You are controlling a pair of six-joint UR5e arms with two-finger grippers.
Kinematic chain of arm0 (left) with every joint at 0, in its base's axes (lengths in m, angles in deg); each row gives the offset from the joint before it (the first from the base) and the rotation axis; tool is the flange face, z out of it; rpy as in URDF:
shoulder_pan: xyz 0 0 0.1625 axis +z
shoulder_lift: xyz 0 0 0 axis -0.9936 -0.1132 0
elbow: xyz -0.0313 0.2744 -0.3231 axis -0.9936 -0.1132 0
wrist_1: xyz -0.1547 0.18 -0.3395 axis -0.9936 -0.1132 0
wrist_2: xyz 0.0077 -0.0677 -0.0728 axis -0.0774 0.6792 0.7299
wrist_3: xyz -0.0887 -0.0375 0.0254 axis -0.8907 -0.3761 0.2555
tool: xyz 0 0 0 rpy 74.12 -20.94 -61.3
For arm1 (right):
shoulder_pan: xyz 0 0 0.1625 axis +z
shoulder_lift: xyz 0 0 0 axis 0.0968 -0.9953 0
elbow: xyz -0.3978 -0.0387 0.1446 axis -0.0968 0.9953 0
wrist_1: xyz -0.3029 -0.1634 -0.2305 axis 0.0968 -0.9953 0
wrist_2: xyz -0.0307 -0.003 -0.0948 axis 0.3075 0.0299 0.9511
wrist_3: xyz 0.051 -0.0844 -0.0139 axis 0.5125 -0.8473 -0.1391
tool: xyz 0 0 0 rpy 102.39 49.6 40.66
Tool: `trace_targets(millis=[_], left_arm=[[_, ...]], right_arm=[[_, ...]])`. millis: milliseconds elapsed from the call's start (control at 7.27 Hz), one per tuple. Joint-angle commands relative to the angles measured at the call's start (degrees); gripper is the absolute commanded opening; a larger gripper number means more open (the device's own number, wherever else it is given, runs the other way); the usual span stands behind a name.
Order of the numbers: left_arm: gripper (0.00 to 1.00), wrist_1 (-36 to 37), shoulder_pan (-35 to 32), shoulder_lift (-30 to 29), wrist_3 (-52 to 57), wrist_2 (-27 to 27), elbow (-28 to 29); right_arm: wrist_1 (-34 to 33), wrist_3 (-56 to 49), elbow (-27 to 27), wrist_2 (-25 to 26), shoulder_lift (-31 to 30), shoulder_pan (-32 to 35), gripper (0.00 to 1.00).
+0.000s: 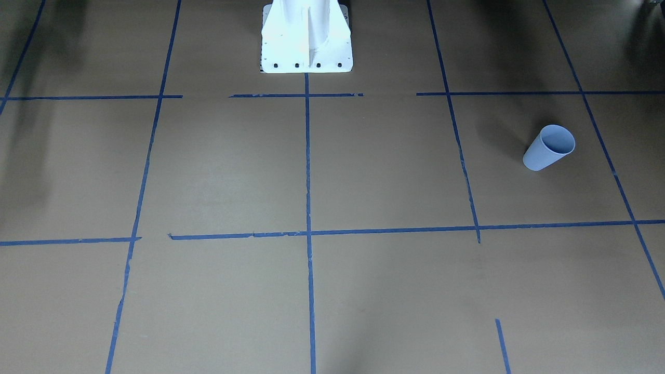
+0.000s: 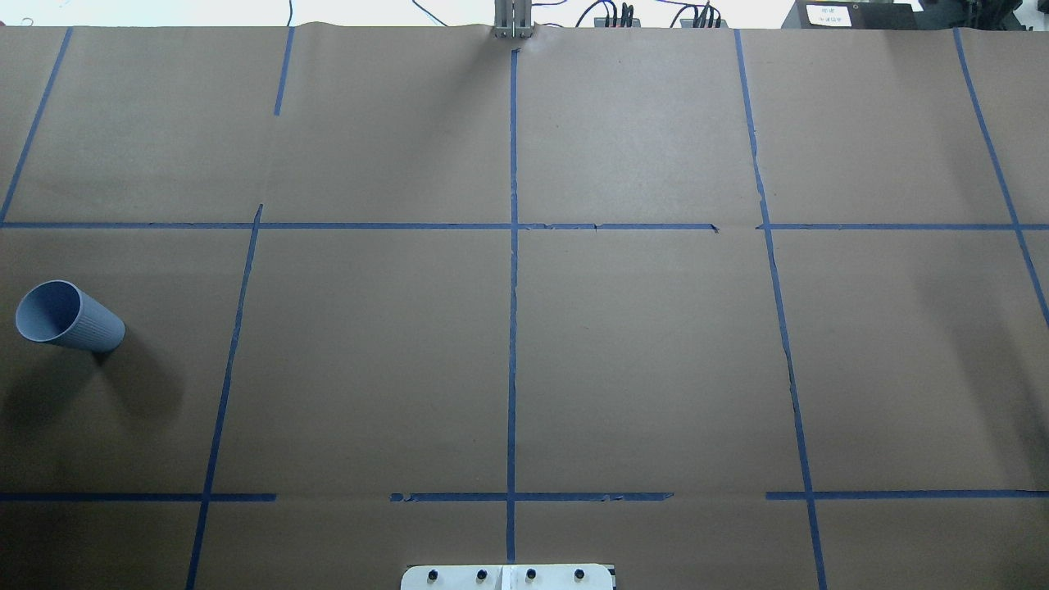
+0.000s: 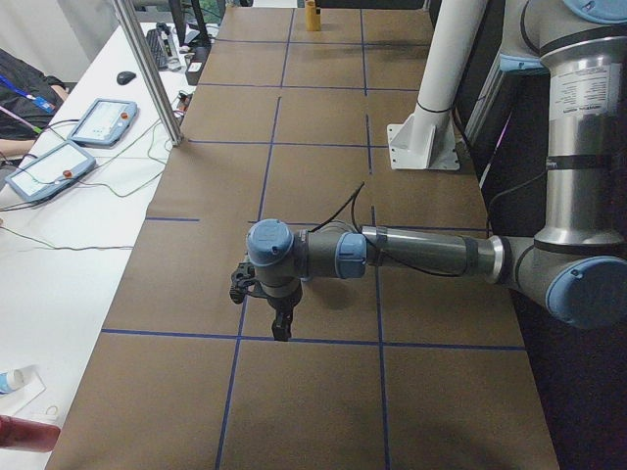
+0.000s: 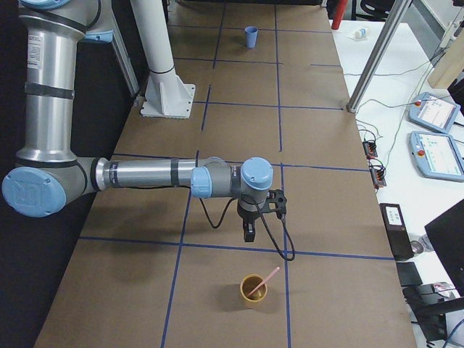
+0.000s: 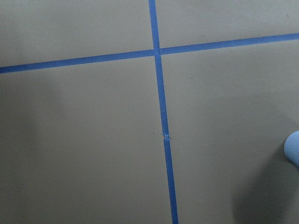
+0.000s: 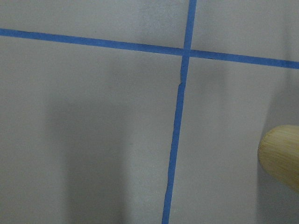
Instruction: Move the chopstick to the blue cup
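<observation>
The pale pink chopstick point(image 4: 265, 280) leans in a yellow-brown cup point(image 4: 254, 289) near the table's right end, its top past the rim. My right gripper point(image 4: 248, 233) hangs a little above the table just behind that cup; I cannot tell whether it is open or shut. The right wrist view catches only the cup's rounded side point(image 6: 281, 156). The blue cup point(image 2: 70, 318) stands upright at the opposite end of the table point(image 1: 549, 147) point(image 4: 251, 36). My left gripper point(image 3: 281, 328) points down over the paper there; its state cannot be told. The blue cup's edge point(image 5: 293, 147) shows in the left wrist view.
Brown paper with blue tape lines point(image 2: 513, 328) covers the table. The white robot pedestal point(image 1: 306, 39) stands at the table's middle edge. A side bench holds teach pendants point(image 4: 435, 156), cables and a metal post point(image 3: 147, 69).
</observation>
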Motion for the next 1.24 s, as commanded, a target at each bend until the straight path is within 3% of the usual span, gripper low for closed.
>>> trace_targets(millis=[0,550,962,1100], left_arm=[[1.0,-0.04,0.0,0.0,0.0,0.09,0.0],[1.0,-0.22,0.26,-0.43,-0.61,-0.35,-2.03],[1.0,-0.22,0.44,-6.93,-0.36,-0.18,-1.23],[1.0,-0.39,0.44,-6.25,-0.26,0.17,-1.41]], right_arm=[[0.0,0.0,0.0,0.0,0.0,0.0,1.0],[0.09,0.09,-0.17,-0.18,0.0,-0.09,1.0],[0.0,0.09,-0.35,-0.18,0.0,-0.09,1.0],[0.09,0.09,-0.35,-0.18,0.0,-0.09,1.0]])
